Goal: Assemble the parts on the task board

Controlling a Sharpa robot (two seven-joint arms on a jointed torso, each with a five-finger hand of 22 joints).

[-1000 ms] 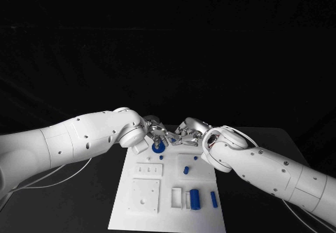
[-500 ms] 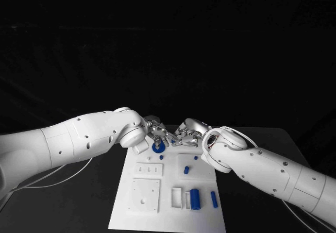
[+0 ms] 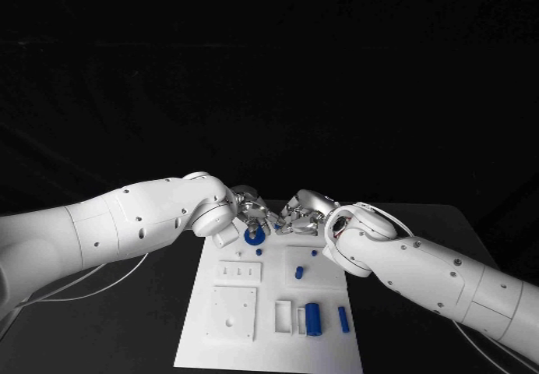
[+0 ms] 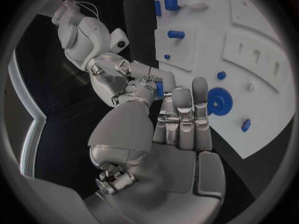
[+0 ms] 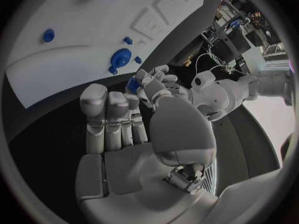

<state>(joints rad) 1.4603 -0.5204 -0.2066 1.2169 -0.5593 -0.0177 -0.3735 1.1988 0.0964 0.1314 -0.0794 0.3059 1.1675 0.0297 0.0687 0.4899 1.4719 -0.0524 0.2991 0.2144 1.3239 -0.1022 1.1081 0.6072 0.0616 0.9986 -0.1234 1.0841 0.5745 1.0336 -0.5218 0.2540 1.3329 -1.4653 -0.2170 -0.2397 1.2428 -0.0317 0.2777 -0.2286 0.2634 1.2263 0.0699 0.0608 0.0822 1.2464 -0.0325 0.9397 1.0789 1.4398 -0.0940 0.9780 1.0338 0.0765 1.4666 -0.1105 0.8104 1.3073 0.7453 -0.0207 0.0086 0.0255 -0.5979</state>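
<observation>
Both hands [image 3: 277, 220] unmoved | wrist views: small blue part [image 4: 159, 89] pinched between fingertips

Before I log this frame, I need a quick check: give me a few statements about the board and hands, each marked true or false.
1. A blue gear lies on the task board. True.
2. Both hands hover at the board's near end. False: the left hand and right hand meet at its far end.
3. Two long blue parts lie near the board's near right corner. True.
4. The board is black. False: it is white, on a black table.
</observation>
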